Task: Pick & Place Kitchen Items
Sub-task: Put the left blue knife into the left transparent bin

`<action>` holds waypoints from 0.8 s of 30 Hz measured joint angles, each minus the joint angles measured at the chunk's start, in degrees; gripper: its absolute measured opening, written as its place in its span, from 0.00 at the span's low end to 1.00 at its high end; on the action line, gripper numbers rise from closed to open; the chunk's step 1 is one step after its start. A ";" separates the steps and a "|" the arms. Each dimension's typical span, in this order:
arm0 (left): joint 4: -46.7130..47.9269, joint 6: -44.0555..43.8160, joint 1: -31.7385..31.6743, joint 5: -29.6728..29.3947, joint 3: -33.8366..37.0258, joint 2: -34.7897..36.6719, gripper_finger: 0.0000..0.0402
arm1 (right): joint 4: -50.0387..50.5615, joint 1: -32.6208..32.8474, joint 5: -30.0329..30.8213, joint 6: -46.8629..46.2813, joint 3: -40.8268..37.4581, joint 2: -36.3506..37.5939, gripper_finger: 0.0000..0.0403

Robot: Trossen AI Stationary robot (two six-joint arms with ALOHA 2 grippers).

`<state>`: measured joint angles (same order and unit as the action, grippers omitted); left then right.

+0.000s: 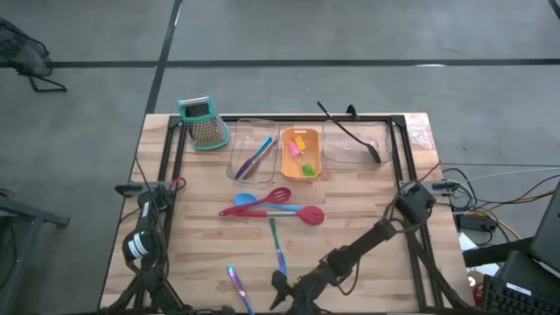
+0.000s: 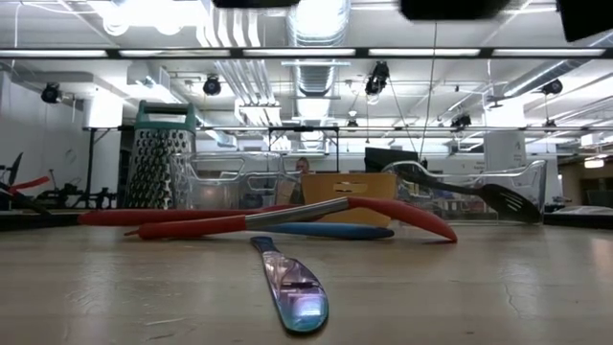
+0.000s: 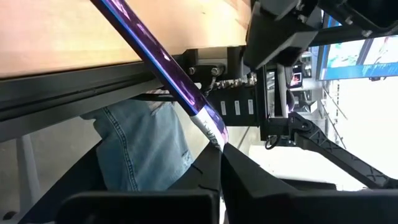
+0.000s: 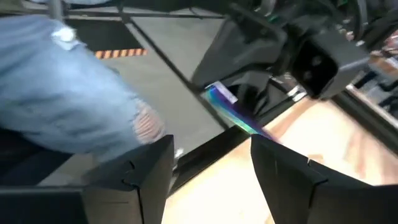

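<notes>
Purple stick (image 1: pixel 236 284) lay at the near edge of the table (image 1: pixel 367 236), one end poking out past the edge. The left gripper (image 3: pixel 219 152) had its fingers pressed together on that end, pinching it. The right gripper (image 1: pixel 278 284) hung just beside it over the same edge with its fingers (image 4: pixel 273 168) partly open and nothing between them. A person's denim trouser leg (image 3: pixel 143 149) showed just beyond the table edge.

Farther in, near the middle of the table, a thin knife lay, green at one end and blue at the other. Behind it the red spatula (image 1: pixel 297 212) lay across the table, touching a second red tool (image 1: pixel 262 201) and a blue spoon (image 1: pixel 245 199), the three handles crossing.

Along the far side stood three trays in a row. The left clear tray (image 1: pixel 238 140) held thin blue and purple sticks (image 1: pixel 255 159). The orange tray (image 1: pixel 285 157) in the middle held small pink, orange and green pieces (image 1: pixel 302 150). The right clear tray (image 1: pixel 337 157) held the long black spoon (image 1: pixel 350 133), its handle sticking up over the far rim. The metal grater (image 1: pixel 203 122) lay at the far left corner, just beside the left clear tray.
</notes>
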<state>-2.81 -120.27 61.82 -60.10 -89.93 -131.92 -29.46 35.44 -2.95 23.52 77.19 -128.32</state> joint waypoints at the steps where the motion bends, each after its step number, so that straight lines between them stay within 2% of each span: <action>1: 0.00 0.00 0.00 0.00 0.00 0.00 0.01 | 0.00 -0.06 0.32 0.22 0.88 -0.69 0.52; 6: -0.02 0.01 0.00 0.00 0.07 0.00 0.02 | 0.52 -0.28 0.01 1.43 5.65 -3.65 0.51; 11: -0.07 0.42 0.00 0.00 0.11 0.00 0.01 | 6.29 -0.24 0.17 2.31 10.01 -4.73 0.53; 24: -0.20 1.29 0.00 -1.50 0.11 0.00 0.01 | 9.20 -0.47 0.15 5.85 14.52 -7.61 0.50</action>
<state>-3.01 -118.98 61.82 -61.60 -89.82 -131.92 -20.26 34.97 -2.80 29.36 91.71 -135.93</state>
